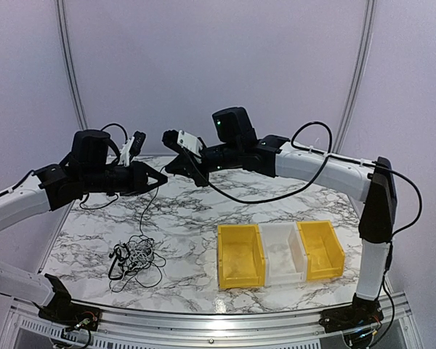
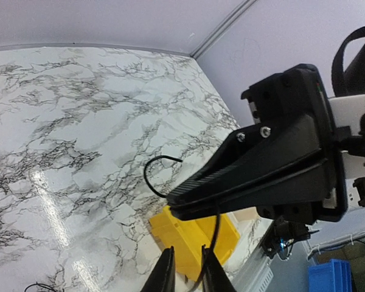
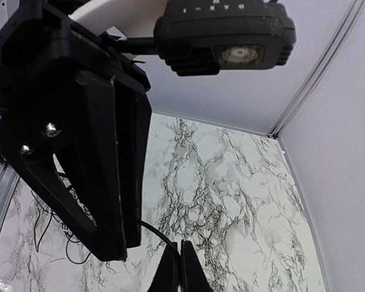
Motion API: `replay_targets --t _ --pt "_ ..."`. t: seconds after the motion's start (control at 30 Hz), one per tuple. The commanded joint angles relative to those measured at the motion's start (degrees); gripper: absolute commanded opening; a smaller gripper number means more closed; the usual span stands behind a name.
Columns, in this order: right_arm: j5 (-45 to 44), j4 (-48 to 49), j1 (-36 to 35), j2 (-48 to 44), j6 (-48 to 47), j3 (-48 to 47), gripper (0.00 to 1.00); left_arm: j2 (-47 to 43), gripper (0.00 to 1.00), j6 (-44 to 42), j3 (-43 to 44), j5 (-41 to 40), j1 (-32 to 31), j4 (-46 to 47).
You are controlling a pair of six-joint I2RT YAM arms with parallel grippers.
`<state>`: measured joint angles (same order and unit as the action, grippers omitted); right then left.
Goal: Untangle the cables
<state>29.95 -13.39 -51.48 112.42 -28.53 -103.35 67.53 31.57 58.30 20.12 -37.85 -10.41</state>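
White and black, the left arm (image 1: 29,193) and right arm (image 1: 312,163) reach in high over the marble table (image 1: 196,218). The left claw (image 2: 187,258) and right claw (image 3: 179,255) are nearly tip to tip. Three bins (image 1: 285,278), yellow, white, yellow, sit touching in a row below and right of the claws. The tangled cables (image 1: 134,256) lie under the left claw. The right claw is pinched shut on a thin black cable (image 2: 218,228). The left claw is slightly open, and that cable runs between its fingers (image 2: 164,274). Only the left wrist camera shows the cable's curled end.
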Motion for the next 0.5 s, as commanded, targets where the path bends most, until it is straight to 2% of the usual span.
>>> replay_targets --t 0.0,0.07,0.13,0.3,0.47 --pt "-0.92 0.53 -0.38 -1.96 1.05 -3.34 0.00 -0.66 0.19 -0.35 -6.69 -7.93 -0.46 10.34" --pt "-0.29 -0.24 -0.37 -1.96 2.28 -4.86 0.00 -1.91 0.17 1.38 -12.91 -11.76 -0.45 20.93" --pt "0.14 -0.94 -0.41 -1.96 3.86 -6.77 0.00 -1.86 0.14 2.73 -17.63 -15.54 -0.50 26.03" --pt "-1.27 -1.62 -0.21 -2.74 7.81 -12.68 0.00 1.36 0.12 1.39 -24.89 -21.00 -0.56 31.14" --pt "-1.70 -5.24 0.08 -1.86 10.68 -23.66 0.00 4.77 0.04 0.73 -31.54 -24.54 -0.50 34.72"
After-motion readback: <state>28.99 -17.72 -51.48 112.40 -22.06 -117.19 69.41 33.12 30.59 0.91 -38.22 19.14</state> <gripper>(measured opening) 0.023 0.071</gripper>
